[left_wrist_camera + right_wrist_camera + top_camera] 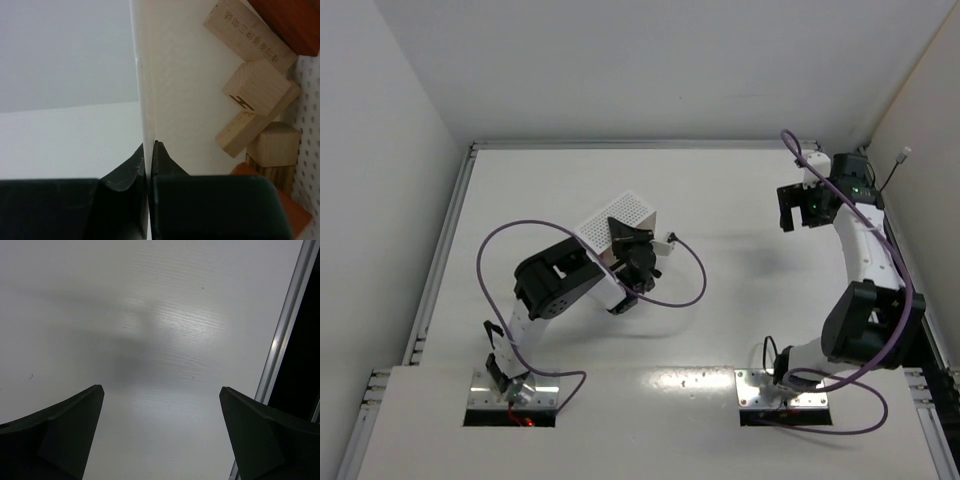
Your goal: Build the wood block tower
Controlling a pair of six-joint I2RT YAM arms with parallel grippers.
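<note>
My left gripper (150, 145) is shut on the thin side wall of the white tray (141, 75). In the top view the tray (617, 218) looks tipped up at mid-table, with the left gripper (632, 268) at its near edge. The wood blocks lie piled inside the tray: a tan bar (249, 35), a reddish-brown block (292, 20), a tan cube (255, 90), another tan piece (274, 147) and an orange wedge (292, 210). My right gripper (798, 212) is open and empty over bare table at the far right (161, 390). No tower shows.
A metal rail (285, 335) runs along the table's right edge, close to the right gripper. White walls enclose the table at the back and sides. Purple cables loop round both arms.
</note>
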